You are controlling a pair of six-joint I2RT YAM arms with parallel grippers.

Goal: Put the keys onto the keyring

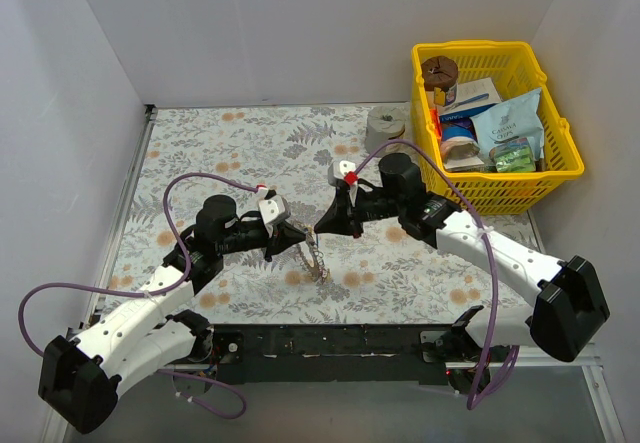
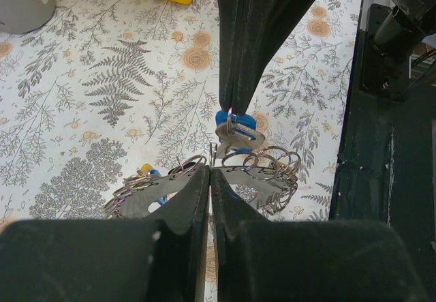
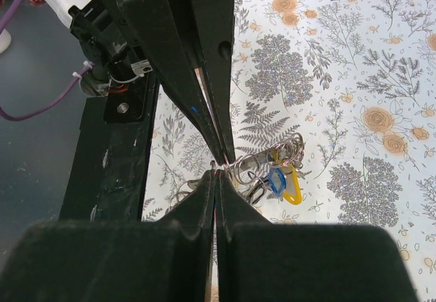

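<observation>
Both shut. Clamped with the left pincer (image 2: 210,172), from the near left, on the thin edge of the keyring (image 1: 317,256). Pinched with the right pincer (image 2: 230,108), from the far right, on the small wire loop of the blue key (image 2: 235,130). Tip to tip and almost touching, well above the middle of the tabletop (image 1: 230,143).

Standing on edge there, seen from above, with the ring's long line running near to far and its lower part hanging well clear of the cloth. Dangling just right of and beyond the clamped spot, the blue key, head down, so nearer the right arm. Probably calls for only a short nudge leftward with that arm to bring loop and ring edge together.

Hard to sort out below the tips: a tangle of wire loops, with a yellow key (image 3: 293,187) among them. Cannot tell which loops already sit on the ring. No red key made out. Hidden by the black fingers in both wrist views: the exact point of contact and any gap in the ring.
</observation>
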